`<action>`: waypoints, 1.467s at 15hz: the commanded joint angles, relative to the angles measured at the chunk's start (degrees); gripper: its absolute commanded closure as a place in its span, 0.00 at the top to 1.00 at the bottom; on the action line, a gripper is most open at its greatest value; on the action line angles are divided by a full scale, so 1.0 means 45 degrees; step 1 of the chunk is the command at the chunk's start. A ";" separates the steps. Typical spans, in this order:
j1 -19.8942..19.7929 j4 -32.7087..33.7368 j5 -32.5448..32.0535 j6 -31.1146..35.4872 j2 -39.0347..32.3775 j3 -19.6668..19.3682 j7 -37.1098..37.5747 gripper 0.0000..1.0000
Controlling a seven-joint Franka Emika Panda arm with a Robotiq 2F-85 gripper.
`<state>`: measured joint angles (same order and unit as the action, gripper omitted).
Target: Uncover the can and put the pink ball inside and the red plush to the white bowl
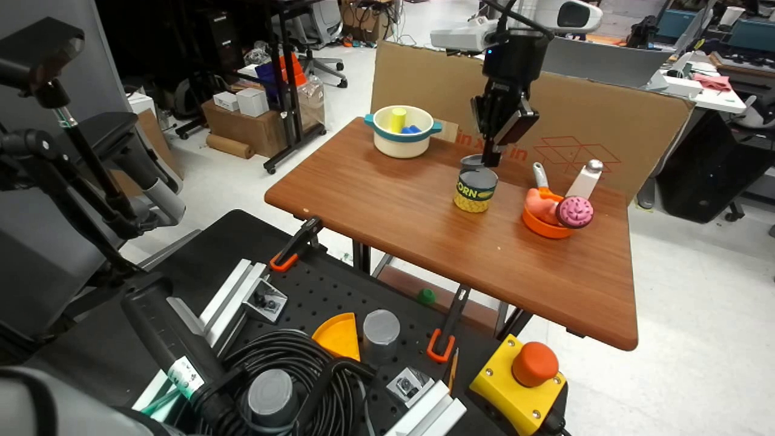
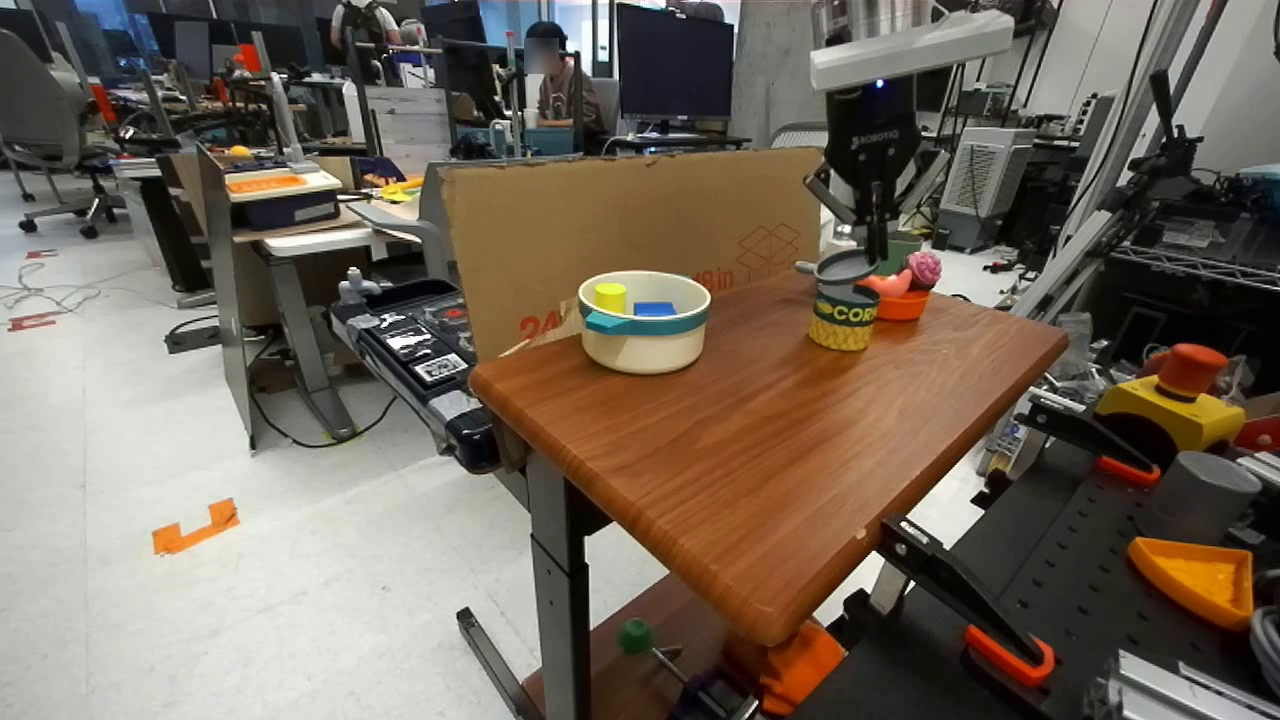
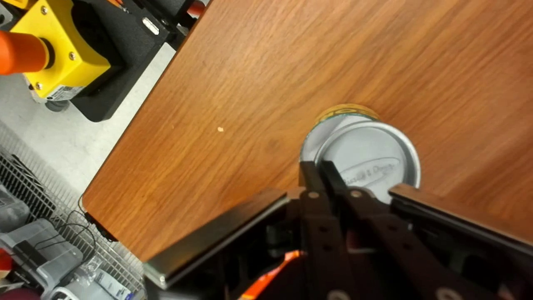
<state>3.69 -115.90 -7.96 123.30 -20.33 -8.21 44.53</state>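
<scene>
Right of centre in the wrist view, my end effector (image 3: 317, 164) pinches the grey lid (image 3: 372, 152) by one edge, partly over the can (image 3: 324, 129), so a slip in that narrow, off-centre hold might drop it across the open mouth.

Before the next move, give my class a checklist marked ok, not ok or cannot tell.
Grip on the lid: ok, jaws shut on its rim.
Can upright: ok.
Lid clear of it: not ok, the two overlap in the wrist view.
Pink ball inside: not ok, at the orange bowl.
Red plush in the white bowl: not ok, also at the orange bowl.
Can empty: cannot tell, too little of its inside shows.
</scene>
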 commanded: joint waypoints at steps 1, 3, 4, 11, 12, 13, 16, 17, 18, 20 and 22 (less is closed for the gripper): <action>0.0051 -0.0777 -0.0357 0.0264 0.1305 0.0206 -0.0289 0.01; 0.0028 -0.0862 -0.0482 0.0316 0.1590 0.0312 -0.0234 0.01; -0.0007 -0.0934 -0.0483 0.0337 0.1733 0.0382 -0.0246 0.01; -0.0291 -0.1152 0.0987 0.0837 0.1881 0.0843 -0.1250 0.01; -0.0283 -0.1177 0.1129 0.0929 0.1829 0.0874 -0.1344 0.01; -0.0262 -0.1241 0.1244 0.1060 0.1809 0.0892 -0.1439 0.01; -0.0156 -0.1598 0.1172 0.1789 0.1891 0.0979 -0.1756 0.01; -0.0083 -0.1652 0.0985 0.1885 0.1877 0.0979 -0.1683 0.01; 0.0077 -0.1668 0.0530 0.1863 0.1836 0.0927 -0.1321 0.01; 0.0266 -0.1749 0.0092 0.2007 0.1861 0.0977 -0.1151 0.01; 0.0438 -0.1649 -0.0183 0.1934 0.1783 0.1053 -0.0935 0.01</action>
<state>4.54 -122.40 -6.47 130.70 -13.17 -3.97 38.55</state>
